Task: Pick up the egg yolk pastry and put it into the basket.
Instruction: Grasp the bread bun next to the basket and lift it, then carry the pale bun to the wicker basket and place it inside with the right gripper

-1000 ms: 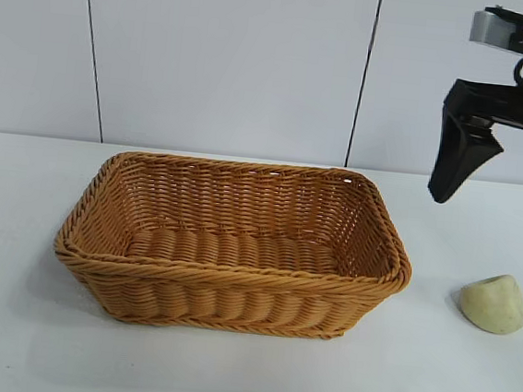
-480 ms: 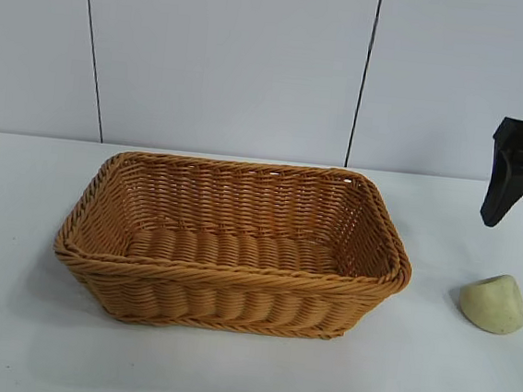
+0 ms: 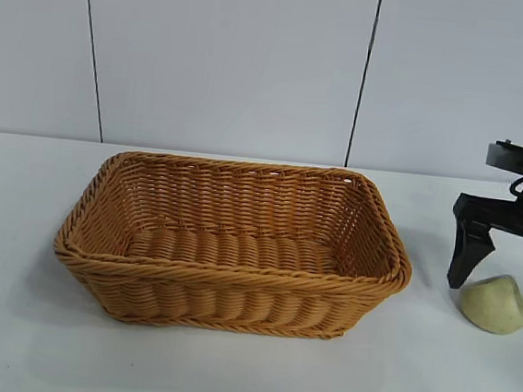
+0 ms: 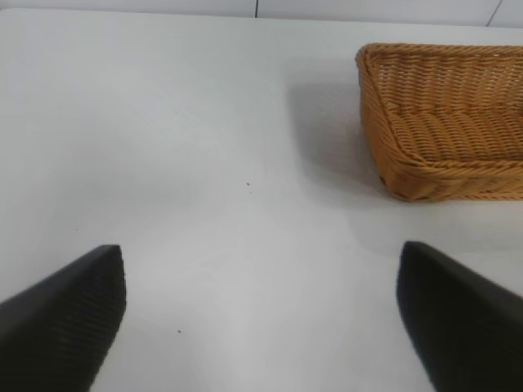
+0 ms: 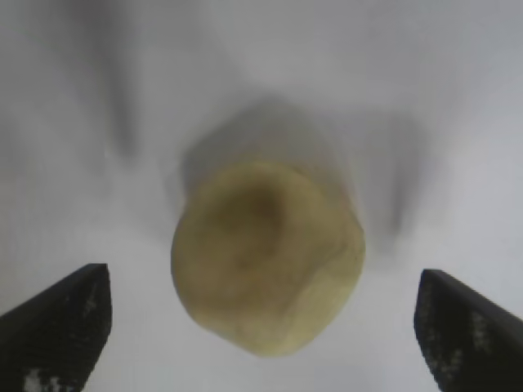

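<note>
the egg yolk pastry is seen lying on the white table, well to the right of the basket and apart from it. the right gripper is held low over the pastry, its jaws spread wide; one dark finger is set just beside the pastry's left side, while the other is cut off at the picture's edge. in the right wrist view the pastry is framed between the two fingertips, with a gap left on each side. the left gripper is seen only in its own wrist view, held open above bare table, with the basket off to one side.
</note>
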`<state>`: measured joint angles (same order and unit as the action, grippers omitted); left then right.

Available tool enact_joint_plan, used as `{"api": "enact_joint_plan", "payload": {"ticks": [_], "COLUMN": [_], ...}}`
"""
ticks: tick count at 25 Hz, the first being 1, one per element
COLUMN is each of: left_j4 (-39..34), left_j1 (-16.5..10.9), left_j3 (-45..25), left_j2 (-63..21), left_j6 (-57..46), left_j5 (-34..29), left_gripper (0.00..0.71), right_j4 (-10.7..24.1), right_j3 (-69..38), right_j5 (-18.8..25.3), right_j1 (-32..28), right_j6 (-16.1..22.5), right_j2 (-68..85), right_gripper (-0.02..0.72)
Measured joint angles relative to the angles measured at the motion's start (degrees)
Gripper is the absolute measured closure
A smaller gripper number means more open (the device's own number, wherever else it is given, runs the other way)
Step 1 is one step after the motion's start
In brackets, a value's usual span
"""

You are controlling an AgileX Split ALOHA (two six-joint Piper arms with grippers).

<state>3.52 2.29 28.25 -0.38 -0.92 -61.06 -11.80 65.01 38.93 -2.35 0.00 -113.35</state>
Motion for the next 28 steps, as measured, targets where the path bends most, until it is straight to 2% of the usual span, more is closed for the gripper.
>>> {"api": "enact_joint_plan", "payload": {"ticks": [5,11,14,21,28], "left_j4": [0.00,0.00,0.00,0.00,0.00], "left_j1": [0.00,0.00,0.00,0.00,0.00], "left_j3": [0.00,0.00,0.00,0.00,0.00], "left_j2": [0.00,0.00,0.00,0.00,0.00], "left_j6": [0.00,0.00,0.00,0.00,0.00], "left_j5": [0.00,0.00,0.00,0.00,0.00], "left_gripper": [0.016,0.016,0.016,0.016,0.016], "right_j4": [-0.11,-0.12,-0.12,-0.17,-0.17], "right_j3": [0.00,0.00,0.00,0.00,0.00], "right_j5": [-0.89,-0.90,-0.72,-0.37,-0.26], "right_j1": [0.00,0.00,0.00,0.00,0.00], "right_j6": [0.00,0.00,0.00,0.00,0.00], "right_j2": [-0.46,-0.46,-0.46,-0.46,-0.46], "right_gripper": [0.029,0.283,0.381,0.444,0.538]}}
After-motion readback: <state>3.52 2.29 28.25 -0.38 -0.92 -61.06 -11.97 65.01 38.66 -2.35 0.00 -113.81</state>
